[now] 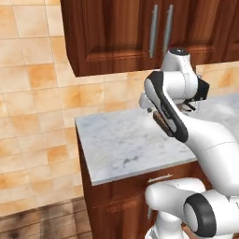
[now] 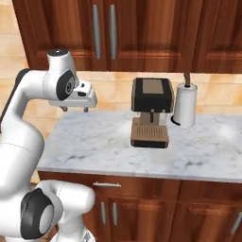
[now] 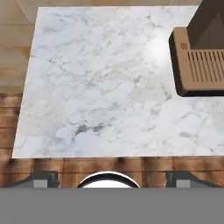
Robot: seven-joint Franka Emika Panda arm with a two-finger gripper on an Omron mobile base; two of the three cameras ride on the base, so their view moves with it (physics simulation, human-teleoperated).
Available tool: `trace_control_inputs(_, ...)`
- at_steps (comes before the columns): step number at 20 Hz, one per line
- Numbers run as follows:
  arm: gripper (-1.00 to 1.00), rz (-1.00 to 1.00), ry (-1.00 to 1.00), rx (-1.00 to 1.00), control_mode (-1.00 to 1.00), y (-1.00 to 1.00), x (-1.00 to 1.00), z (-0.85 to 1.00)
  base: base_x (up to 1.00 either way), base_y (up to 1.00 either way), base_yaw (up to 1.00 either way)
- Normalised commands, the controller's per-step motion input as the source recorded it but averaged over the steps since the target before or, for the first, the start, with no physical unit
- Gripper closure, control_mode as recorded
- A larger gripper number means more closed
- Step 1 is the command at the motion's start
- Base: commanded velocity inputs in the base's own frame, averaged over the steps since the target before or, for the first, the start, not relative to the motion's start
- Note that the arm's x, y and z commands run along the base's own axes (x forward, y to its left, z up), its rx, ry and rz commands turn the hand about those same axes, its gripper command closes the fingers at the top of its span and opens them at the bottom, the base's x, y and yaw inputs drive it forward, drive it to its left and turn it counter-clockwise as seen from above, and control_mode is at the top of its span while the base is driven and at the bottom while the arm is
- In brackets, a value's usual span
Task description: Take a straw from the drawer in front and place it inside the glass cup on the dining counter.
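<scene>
My gripper (image 2: pixel 74 109) hangs open, with nothing between its fingers, above the left part of a marble worktop (image 2: pixel 94 137). In the hand view the two fingertips (image 3: pixel 41 179) stand wide apart over the worktop's near edge. In the left base view the gripper (image 1: pixel 189 108) shows behind my own forearm. The drawer (image 2: pixel 142 185) is a shut reddish-brown front panel with a short steel handle just under the worktop; the same drawer (image 1: pixel 122 186) sits below the slab's front edge. The straw is hidden. The glass cup and the dining counter are out of view.
A dark coffee machine (image 2: pixel 151 111) with a brown drip tray (image 3: pixel 199 65) stands on the worktop right of the gripper, and a white paper-towel roll (image 2: pixel 185 106) stands beyond it. Wall cabinets (image 2: pixel 104 33) hang above. Lower cabinet doors (image 2: pixel 108 212) sit under the drawer. Wood floor (image 1: pixel 37 219) lies to the left.
</scene>
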Motion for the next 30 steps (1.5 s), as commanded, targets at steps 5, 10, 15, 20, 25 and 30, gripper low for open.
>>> trace_control_inputs(5,-1.0,0.0,0.0,0.0,1.0,0.0,0.0,0.0,-0.28,0.51,-0.73)
trace_control_inputs(10,-1.0,0.0,0.0,0.0,1.0,0.0,0.0,0.0,-0.32,0.52,-0.76)
trace_control_inputs(15,-1.0,0.0,0.0,0.0,1.0,0.0,0.0,0.0,-0.36,0.31,-0.67)
trace_control_inputs(20,-1.0,0.0,0.0,0.0,1.0,0.0,0.0,0.0,-0.51,0.2,-0.47)
trace_control_inputs(25,-1.0,0.0,0.0,0.0,1.0,0.0,0.0,0.0,-0.72,0.28,-0.29)
trace_control_inputs(30,-1.0,0.0,0.0,0.0,1.0,0.0,0.0,0.0,-0.62,0.28,-0.28)
